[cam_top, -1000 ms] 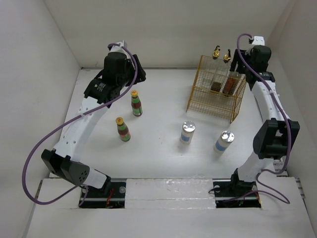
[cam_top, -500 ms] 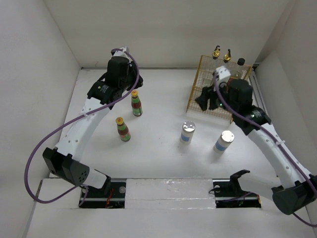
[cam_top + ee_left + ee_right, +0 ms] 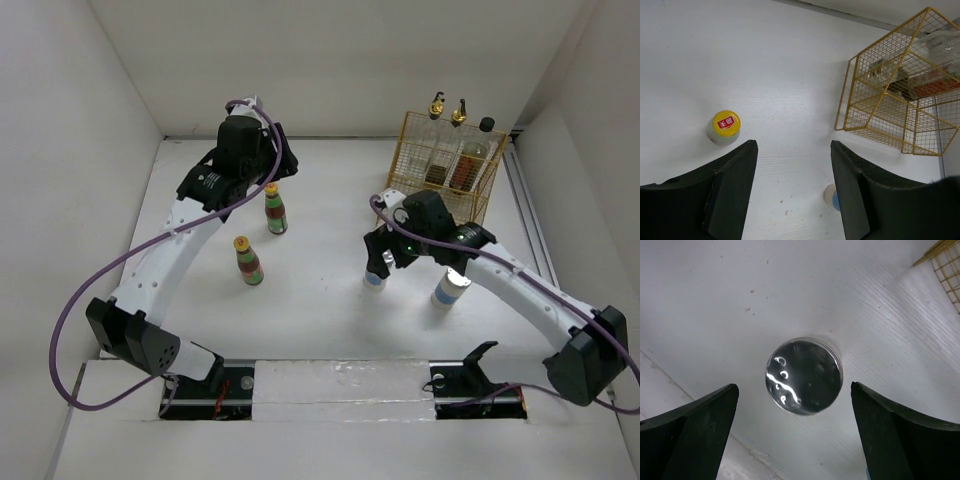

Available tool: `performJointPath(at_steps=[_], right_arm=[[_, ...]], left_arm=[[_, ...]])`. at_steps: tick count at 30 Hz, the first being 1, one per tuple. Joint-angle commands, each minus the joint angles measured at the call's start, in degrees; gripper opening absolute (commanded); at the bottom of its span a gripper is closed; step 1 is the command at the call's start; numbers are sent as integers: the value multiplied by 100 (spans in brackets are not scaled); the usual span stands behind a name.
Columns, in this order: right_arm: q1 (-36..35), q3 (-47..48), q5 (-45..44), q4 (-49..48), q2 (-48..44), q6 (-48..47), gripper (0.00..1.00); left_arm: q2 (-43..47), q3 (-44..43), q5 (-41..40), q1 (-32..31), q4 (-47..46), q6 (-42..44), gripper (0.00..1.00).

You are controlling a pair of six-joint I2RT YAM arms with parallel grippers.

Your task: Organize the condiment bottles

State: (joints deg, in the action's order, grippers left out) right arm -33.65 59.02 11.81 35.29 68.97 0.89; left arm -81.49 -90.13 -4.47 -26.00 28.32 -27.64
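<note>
**A:** Where is the left pincer [image 3: 793,145]?

**B:** Over the left half of the surface [image 3: 320,310], toward the far edge. Its jaws are about half open and it holds nothing. It hovers by the far sauce bottle [image 3: 275,208]. In the wrist view that bottle's cap [image 3: 726,124] lies left of the gap, not between the fingers.

**A:** Any writing on it?

**B:** The yellow cap has a red patch with a white character on it, too small for me to read. The body label is red and green, and I can't make out any words.

**A:** And the other one?

**B:** The near sauce bottle [image 3: 248,260] stands upright, a little closer to the near edge and apart from the first.

**A:** What about the right pincer [image 3: 794,386]?

**B:** It is wide open and also empty. It hangs over the left shaker [image 3: 376,278], just right of the surface's middle. The silver lid [image 3: 804,376] shows between the fingers with bare space on both sides, so nothing touches.

**A:** Where is the second shaker?

**B:** The right shaker [image 3: 450,287] stands near the first, toward the right edge. It is upright and blue-banded, with the arm crossing just above it. I can't read any print on it.

**A:** And the rest?

**B:** They are in the basket [image 3: 400,180] at the far right corner. The gold-topped cruets [image 3: 436,105] stand side by side there. The dark bottle [image 3: 486,125] with its black cap is next to them, on the side nearer the right edge.
</note>
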Motion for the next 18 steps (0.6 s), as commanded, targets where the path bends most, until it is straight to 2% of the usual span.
performJointPath(at_steps=[1, 4, 5, 6, 7, 8, 9, 13, 18], right_arm=[[-229, 100, -135, -505, 361, -70, 100], [-291, 224, -329, -610, 626, -71, 96], [-291, 224, -381, -672, 705, -71, 80], [-291, 224, -495, -725, 706, -71, 74], [-291, 224, -496, -795, 706, -10, 72], [-291, 302, -496, -795, 706, -9, 59], [-291, 364, -626, -795, 706, 43, 53], [-116, 1214, -803, -497, 486, 43, 51], [815, 2647, -575, -277, 643, 43, 50]], left_arm=[[318, 109, 69, 7, -168, -31, 56], [318, 162, 17, 7, -168, -31, 56], [371, 162, 16, 7, -168, -31, 56], [371, 162, 16, 7, -168, -31, 56], [371, 162, 16, 7, -168, -31, 56], [371, 162, 16, 7, -168, -31, 56], [371, 162, -36, 7, -168, -31, 56], [371, 101, -36, 7, -168, 22, 56], [310, -66, -97, 7, -168, 92, 56]])
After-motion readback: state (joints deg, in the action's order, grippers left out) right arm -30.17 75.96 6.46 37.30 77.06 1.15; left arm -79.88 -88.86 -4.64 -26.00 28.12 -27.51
